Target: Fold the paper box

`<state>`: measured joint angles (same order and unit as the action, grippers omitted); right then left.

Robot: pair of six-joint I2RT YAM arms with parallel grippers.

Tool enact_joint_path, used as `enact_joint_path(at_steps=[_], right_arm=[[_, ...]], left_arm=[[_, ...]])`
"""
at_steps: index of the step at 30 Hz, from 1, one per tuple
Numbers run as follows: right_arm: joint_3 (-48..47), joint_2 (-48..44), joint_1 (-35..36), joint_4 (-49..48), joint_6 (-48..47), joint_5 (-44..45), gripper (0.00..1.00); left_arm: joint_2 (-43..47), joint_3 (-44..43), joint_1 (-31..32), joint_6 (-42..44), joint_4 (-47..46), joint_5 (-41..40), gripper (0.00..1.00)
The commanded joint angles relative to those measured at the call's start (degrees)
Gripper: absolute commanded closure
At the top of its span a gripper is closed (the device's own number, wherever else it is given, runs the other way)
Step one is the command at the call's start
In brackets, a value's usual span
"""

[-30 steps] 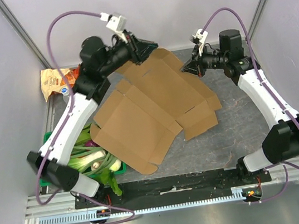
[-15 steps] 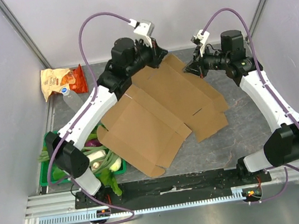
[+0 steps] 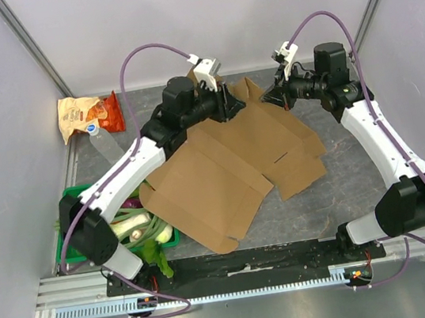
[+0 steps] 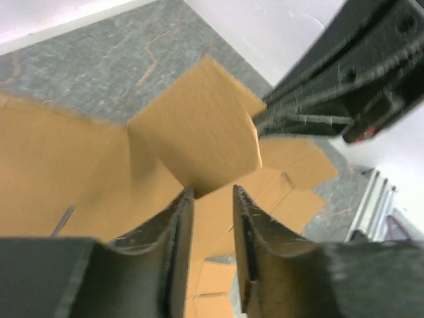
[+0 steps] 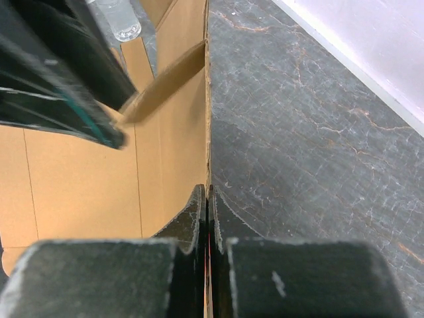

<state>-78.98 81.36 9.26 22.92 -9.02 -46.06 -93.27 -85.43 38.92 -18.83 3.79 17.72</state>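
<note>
The paper box (image 3: 225, 165) is a flat brown cardboard sheet with flaps, lying unfolded on the grey table. My right gripper (image 3: 272, 96) is at its far right edge, shut on the thin cardboard edge (image 5: 207, 99), which runs straight between the fingers of the right gripper (image 5: 207, 193). My left gripper (image 3: 234, 108) hovers over the far middle edge. In the left wrist view the left gripper (image 4: 209, 196) is open by a narrow gap, with nothing between its fingers, and a raised flap (image 4: 199, 132) stands just past the tips. The two grippers are close together.
An orange-and-tan snack bag (image 3: 84, 116) lies far left, with a clear bottle (image 3: 102, 143) beside it. A green crate (image 3: 72, 202) of vegetables sits at the near left under the left arm. Purple walls close in the sides and back.
The left arm has moved down over the box's far middle edge. The cardboard has shifted and turned a little to the right. The right gripper has stayed shut on the edge.
</note>
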Motion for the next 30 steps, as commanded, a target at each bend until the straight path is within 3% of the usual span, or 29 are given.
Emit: enact_joint_path(at_steps=[1,6,8,15,17,20,25,30], right_arm=[[-0.9,-2.8,0.3,-3.4,0.2,-0.1,1.0],[-1.0,-3.2,0.3,-3.4,0.5,-1.3,1.0],[-1.1,-3.2,0.5,-3.6,0.5,-1.6,1.0],[-1.8,-3.1,0.4,-2.2,-0.7,-0.7,1.0],[-1.8,-3.4,0.4,-2.2,-0.8,-1.5,1.0],[-1.9,-3.3,0.4,-1.9,-0.7,-3.0,1.0],[-1.7,-3.4,0.5,-1.6,-0.8,-4.1,1.0],[-2.1,-3.5,0.5,-1.4,-1.2,-4.1,1.0]], left_arm=[[13.6,5.5,-0.2,6.2,1.7,-6.4,0.59],[28.0,22.5,-3.7,11.2,3.3,-12.4,0.28],[30.4,28.3,-5.2,11.9,2.8,-12.2,0.22],[26.3,29.7,-15.6,9.9,-0.1,-5.8,0.19],[23.1,29.7,-16.1,13.6,-2.8,-4.7,0.17],[17.4,24.5,-17.3,18.5,0.8,-4.4,0.23],[13.6,20.0,-18.9,23.8,1.9,3.3,0.22],[12.1,17.9,-19.1,28.2,5.8,4.0,0.23]])
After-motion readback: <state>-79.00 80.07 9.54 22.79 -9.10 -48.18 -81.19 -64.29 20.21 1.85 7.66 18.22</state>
